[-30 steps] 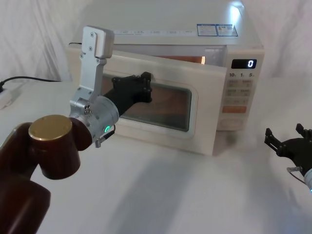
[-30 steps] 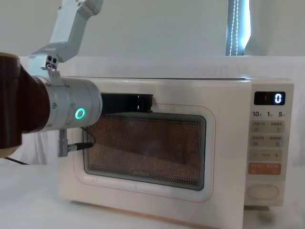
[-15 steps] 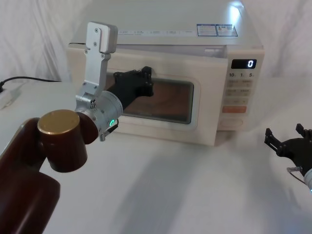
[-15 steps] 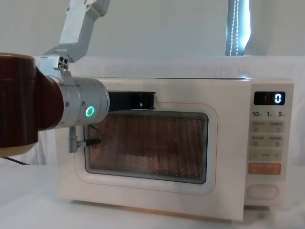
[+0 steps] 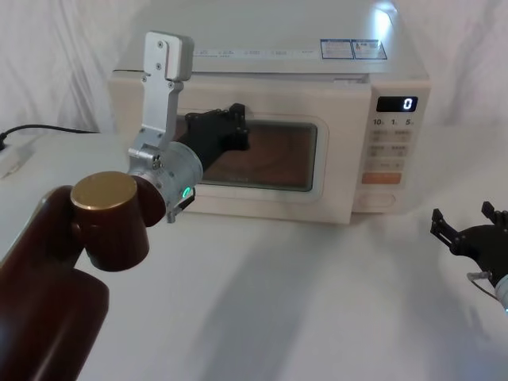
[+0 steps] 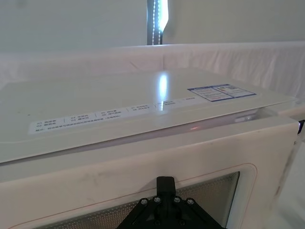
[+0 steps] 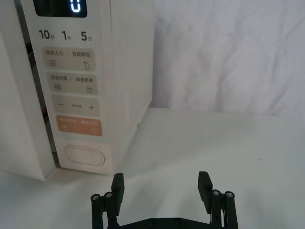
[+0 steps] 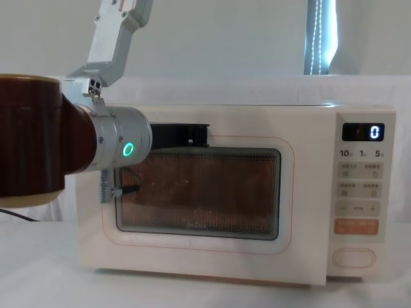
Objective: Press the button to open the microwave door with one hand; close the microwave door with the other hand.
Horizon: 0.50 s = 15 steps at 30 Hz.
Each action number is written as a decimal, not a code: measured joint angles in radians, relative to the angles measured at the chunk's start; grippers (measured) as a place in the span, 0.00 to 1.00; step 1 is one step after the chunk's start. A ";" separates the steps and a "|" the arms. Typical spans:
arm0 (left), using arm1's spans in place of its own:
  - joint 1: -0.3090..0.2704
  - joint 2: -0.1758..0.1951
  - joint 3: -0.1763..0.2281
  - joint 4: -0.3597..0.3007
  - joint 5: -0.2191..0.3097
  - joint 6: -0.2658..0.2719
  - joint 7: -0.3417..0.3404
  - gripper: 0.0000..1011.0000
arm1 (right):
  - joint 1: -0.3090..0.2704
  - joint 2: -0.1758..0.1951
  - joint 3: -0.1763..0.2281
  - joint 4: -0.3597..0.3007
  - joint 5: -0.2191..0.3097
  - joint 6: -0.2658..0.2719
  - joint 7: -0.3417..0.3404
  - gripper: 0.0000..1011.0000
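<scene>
White cloth covers the table (image 5: 317,302) where the microwave (image 5: 373,48) stands. Its microwave door (image 8: 199,240) looks nearly flush with the body, the left gripper (image 5: 226,131) pressed against the upper window frame; its fingers are clenched. This seems the closing step's end, though the right wrist view shows a thin gap beside the button (image 7: 85,155). One firm push should latch it. Right gripper (image 7: 162,191) waits released, low beside the microwave.

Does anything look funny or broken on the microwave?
Nothing looks broken. The cream microwave door with the dark mesh window sits almost flush; a thin dark gap shows beside the control panel. The left gripper rests against the door.
</scene>
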 joint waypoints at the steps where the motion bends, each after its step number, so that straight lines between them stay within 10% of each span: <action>1: -0.001 -0.002 -0.001 0.003 0.002 0.000 -0.001 0.00 | 0.000 0.000 0.000 0.000 0.000 0.000 0.000 0.99; 15: -0.011 -0.037 -0.021 0.031 0.037 0.002 -0.009 0.00 | 0.000 0.000 0.000 0.000 0.000 0.000 0.000 0.99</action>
